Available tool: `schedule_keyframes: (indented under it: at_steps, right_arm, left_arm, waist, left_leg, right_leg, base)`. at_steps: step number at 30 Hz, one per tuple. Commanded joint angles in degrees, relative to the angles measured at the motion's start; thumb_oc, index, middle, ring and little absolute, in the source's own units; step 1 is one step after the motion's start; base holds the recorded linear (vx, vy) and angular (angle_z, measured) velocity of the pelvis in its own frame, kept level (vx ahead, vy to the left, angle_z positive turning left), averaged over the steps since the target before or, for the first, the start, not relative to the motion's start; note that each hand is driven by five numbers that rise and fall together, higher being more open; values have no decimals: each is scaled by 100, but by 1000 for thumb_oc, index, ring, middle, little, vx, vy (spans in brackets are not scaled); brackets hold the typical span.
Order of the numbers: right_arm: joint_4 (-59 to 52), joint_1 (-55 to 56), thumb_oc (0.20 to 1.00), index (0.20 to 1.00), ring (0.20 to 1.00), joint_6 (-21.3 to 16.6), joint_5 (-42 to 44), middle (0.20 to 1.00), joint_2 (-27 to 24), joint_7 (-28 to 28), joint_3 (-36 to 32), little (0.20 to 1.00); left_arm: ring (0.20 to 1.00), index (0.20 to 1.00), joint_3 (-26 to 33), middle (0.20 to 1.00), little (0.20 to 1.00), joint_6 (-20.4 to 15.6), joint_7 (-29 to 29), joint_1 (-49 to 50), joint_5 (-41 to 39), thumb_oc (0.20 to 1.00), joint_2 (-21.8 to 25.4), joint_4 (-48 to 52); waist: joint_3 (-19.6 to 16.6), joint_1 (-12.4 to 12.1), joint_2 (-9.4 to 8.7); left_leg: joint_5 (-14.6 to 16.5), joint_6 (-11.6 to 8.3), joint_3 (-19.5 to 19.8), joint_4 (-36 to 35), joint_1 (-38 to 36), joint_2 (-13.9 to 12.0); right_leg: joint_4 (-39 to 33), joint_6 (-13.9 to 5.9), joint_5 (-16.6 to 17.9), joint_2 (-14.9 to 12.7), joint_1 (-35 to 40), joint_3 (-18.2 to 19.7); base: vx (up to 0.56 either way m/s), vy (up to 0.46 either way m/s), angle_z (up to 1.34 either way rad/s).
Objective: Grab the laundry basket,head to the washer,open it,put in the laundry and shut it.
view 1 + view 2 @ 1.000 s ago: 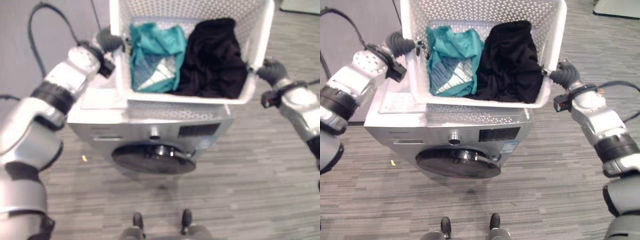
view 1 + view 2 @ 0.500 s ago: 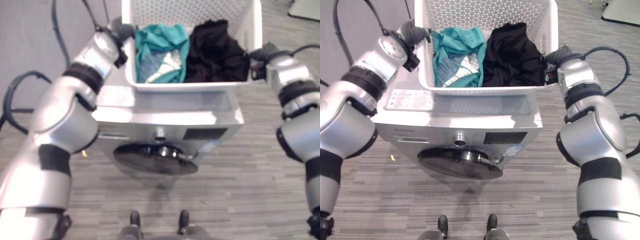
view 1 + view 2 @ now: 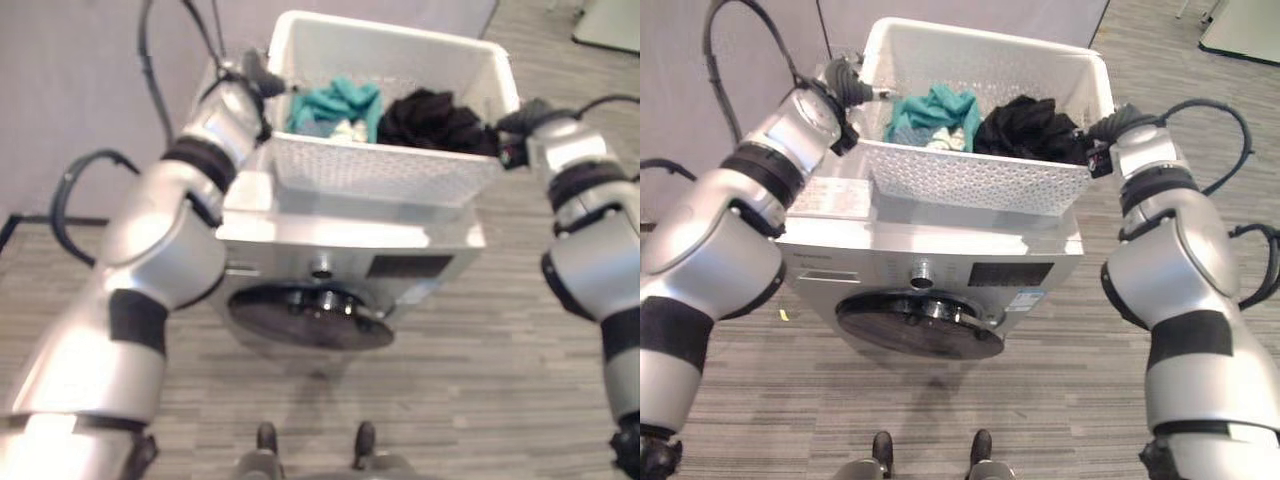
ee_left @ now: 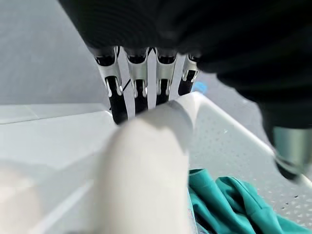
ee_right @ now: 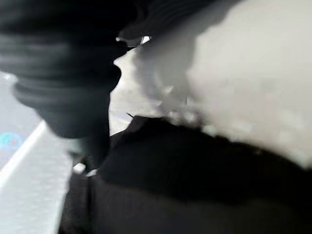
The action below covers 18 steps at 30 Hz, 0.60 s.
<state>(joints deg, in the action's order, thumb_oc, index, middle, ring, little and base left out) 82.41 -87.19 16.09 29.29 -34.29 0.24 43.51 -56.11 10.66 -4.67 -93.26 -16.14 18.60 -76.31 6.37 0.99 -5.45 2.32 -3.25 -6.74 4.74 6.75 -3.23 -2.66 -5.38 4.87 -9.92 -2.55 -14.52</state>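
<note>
Atop washer (image 3: pixel 930 262) — laundry basket (image 3: pixel 980 180), rims being released by left hand (image 3: pixel 840 78), right hand (image 3: pixel 1108 128).

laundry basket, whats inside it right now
Inside the laundry basket lie a teal garment and, beside it, a black garment. The clothes and the near wall cover the basket floor, so anything under them can't be seen.
</note>
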Motion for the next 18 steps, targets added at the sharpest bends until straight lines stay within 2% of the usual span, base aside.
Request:
schedule_keyframes:
  at_steps: [1, 12, 18]
  right_arm:
    - [172, -1145, 1000, 1000, 1000, -453, -46, 1000, 117, 96, 365, 1000]
    - [183, -1317, 1000, 1000, 1000, -493, -44, 1000, 20, 28, 466, 1000]
    - [130, -1518, 1000, 1000, 1000, -556, 38, 1000, -143, -209, 421, 1000]
  left_arm:
    - [1000, 1000, -278, 1000, 1000, -402, -98, -994, 169, 1000, -402, -172]
    - [1000, 1000, -210, 1000, 1000, -396, -175, -1129, 66, 1000, -371, -285]
    - [1000, 1000, 87, 1000, 1000, -538, -429, -1315, -464, 1000, -259, -145]
  waist:
    - [242, -50, 213]
    - [249, -90, 222]
    - [169, -80, 246]
  left_leg:
    - [235, 46, -59, -9, -226, -260]
    - [235, 36, -19, 15, -193, -250]
    - [253, 33, 2, -34, -261, -256]
  right_leg:
    - [381, -642, -280, -421, 235, -15]
    - [351, -636, -315, -436, 256, -72]
    - [328, -626, -396, -432, 308, -95]
  base:
    - [0, 0, 0]
    - [-1, 0, 4]
    - [0, 0, 0]
